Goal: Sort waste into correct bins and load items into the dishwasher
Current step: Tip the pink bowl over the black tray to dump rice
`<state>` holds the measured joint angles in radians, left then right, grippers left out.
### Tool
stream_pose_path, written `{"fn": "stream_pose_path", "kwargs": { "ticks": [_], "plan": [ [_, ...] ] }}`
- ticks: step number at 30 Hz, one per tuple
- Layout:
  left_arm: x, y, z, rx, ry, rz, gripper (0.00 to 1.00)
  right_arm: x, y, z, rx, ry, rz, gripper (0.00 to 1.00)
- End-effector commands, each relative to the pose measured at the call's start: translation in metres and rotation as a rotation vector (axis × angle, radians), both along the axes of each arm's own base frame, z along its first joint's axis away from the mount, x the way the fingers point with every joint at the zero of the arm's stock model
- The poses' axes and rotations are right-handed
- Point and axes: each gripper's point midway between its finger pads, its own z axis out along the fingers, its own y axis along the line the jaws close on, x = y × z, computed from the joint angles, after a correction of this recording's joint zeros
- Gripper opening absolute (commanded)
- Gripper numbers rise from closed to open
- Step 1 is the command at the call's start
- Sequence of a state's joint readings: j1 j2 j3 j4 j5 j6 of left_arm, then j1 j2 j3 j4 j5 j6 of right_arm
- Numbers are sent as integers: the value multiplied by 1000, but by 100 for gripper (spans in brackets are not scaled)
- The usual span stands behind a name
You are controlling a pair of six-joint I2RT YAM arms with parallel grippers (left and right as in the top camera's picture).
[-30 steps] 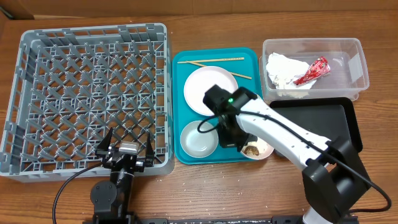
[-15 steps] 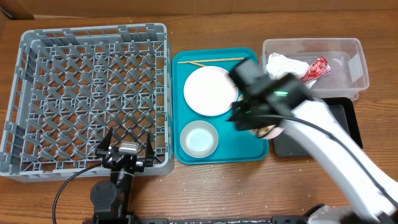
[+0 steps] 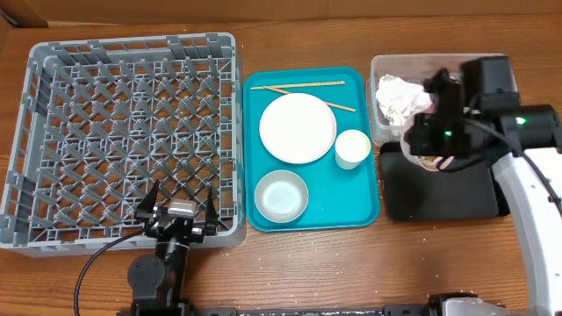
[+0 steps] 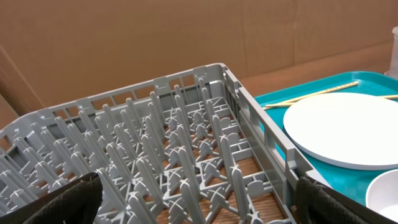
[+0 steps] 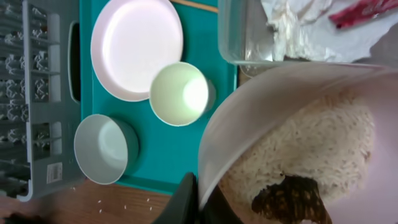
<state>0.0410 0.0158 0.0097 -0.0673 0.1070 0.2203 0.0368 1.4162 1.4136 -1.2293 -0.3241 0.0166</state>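
My right gripper [image 5: 204, 200] is shut on the rim of a pale bowl [image 5: 249, 106]. The bowl holds rice-like grains [image 5: 311, 149] and a brown scrap. From overhead this bowl [image 3: 414, 140] hangs over the far left end of the black tray [image 3: 439, 189], beside the clear tub [image 3: 395, 63]. The tub holds the white napkin [image 3: 397, 96] and the red wrapper [image 5: 367, 11]. The teal tray [image 3: 351, 197] carries the plate [image 3: 297, 127], cup [image 3: 352, 148], a second bowl [image 3: 281, 194] and chopsticks [image 3: 299, 86]. My left gripper [image 3: 180, 213] stands open at the grey rack's [image 3: 132, 132] near edge.
Loose grains [image 5: 124, 202] lie on the wooden table in front of the teal tray. A cardboard wall [image 4: 155, 37] rises behind the rack. The right arm [image 3: 527, 167] stretches over the black tray's right side.
My right arm has carried the rice bowl from the teal tray's near right corner rightward to over the black tray beside the tub. The cup now shows. The left arm is still.
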Motion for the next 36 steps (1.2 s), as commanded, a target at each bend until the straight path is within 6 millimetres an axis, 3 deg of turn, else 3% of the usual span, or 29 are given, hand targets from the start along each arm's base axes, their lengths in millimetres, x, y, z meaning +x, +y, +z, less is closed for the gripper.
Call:
{"fn": "stream_pose_path", "kwargs": {
  "ticks": [1,10,16,25,32,36],
  "plan": [
    [0,2,-2,8,2,10,100,-3,2,-8,182,-33,97,4],
    [0,2,-2,8,2,11,100,-6,-32,-44,449,-67,-15,4],
    [0,2,-2,8,2,11,100,-10,-46,-55,636,-144,-79,4],
    [0,2,-2,8,2,11,100,-13,-59,-60,842,-235,-118,4],
    [0,2,-2,8,2,11,100,-9,-70,-45,1086,-303,-109,4],
    [0,2,-2,8,2,10,100,-9,-76,-46,1132,-268,-157,4]
  ]
}}
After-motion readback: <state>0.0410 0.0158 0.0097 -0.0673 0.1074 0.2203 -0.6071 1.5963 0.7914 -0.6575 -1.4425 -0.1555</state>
